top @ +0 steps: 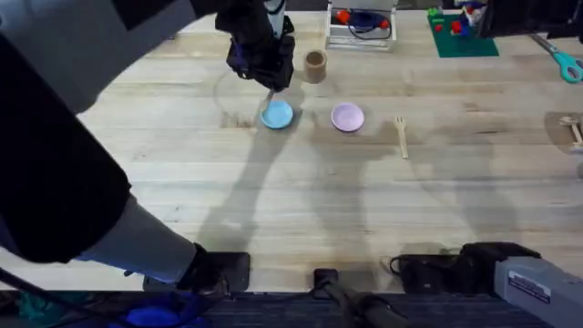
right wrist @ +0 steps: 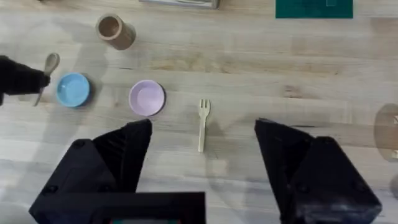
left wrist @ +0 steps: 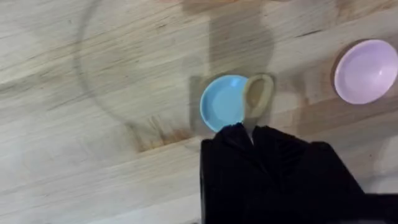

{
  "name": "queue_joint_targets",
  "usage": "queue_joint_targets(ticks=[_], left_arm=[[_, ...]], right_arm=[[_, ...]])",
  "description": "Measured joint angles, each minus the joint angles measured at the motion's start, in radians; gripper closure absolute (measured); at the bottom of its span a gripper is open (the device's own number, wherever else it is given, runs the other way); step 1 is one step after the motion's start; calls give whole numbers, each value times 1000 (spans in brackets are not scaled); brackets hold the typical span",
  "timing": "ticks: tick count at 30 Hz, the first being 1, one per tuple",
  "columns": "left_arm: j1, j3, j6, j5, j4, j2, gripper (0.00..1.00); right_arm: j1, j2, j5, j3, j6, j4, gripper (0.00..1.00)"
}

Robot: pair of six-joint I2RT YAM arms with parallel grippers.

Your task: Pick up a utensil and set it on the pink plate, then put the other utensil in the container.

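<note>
Spoon point(left wrist: 257, 97) up off the table, pinched by the handle in the left gripper point(left wrist: 252, 134), head hanging just over the right edge of the light-blue plate point(left wrist: 222, 103). Wrong dish underneath, so no release yet. Pink plate point(top: 347, 117) next door toward the fork, well clear of the blue one. Best move from here, by my read: carry sideways, keep the height, centre the head over pink, lower until wood touches, then let go. Risk: handle swinging in the pinch and clipping the blue rim. Fork point(top: 401, 135) flat on the wood beyond the pink plate, container point(top: 315, 66) upright behind. Right gripper point(right wrist: 202, 146) spread wide, holding nothing, waiting high over the table.
</note>
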Motion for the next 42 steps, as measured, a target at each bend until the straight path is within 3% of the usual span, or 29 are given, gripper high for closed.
queue_joint_targets(ticks=[18, 36, 42], left_arm=[[3, -182, -14, 7, 192, 0, 957], [3, -194, -14, 14, 205, 69, 955], [3, -194, -15, 18, 203, 70, 813]], right_arm=[[0, 0, 0, 0, 0, 0, 5], [0, 0, 0, 0, 0, 0, 5], [0, 0, 0, 0, 0, 0, 5]])
